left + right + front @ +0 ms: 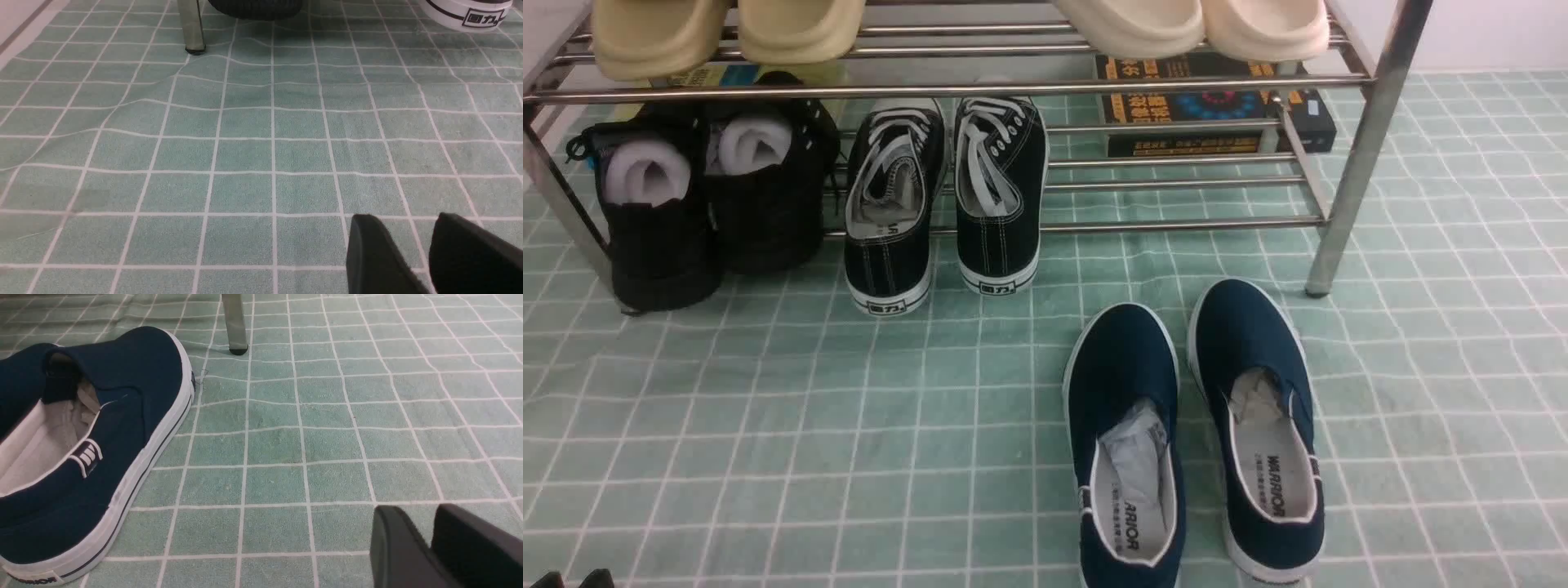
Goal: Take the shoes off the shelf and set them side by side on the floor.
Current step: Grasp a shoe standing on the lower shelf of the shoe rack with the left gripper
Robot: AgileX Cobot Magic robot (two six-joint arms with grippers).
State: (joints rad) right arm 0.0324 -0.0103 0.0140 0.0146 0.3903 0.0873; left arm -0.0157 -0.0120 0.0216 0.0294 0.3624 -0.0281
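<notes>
The two black canvas shoes (889, 208) (1001, 192) with white laces rest side by side on the lower tier of the chrome shelf (1094, 86), heels toward me and down by the floor (768, 425). One white heel (466, 14) shows in the left wrist view. My left gripper (402, 218) hovers low over bare floor well short of them, open and empty; its tips peek in at the front view's lower left corner (572, 580). My right gripper (414, 510) sits over bare floor, narrowly open, holding nothing. It is out of the front view.
A navy slip-on pair (1123, 441) (1262, 425) lies on the floor at front right, one (90, 437) beside my right gripper. Bulky black shoes (658, 212) stuffed with paper stand left of the sneakers. Beige slippers (792, 28) fill the top tier. A dark box (1217, 114) lies behind. Shelf legs (192, 28) (235, 322) stand ahead.
</notes>
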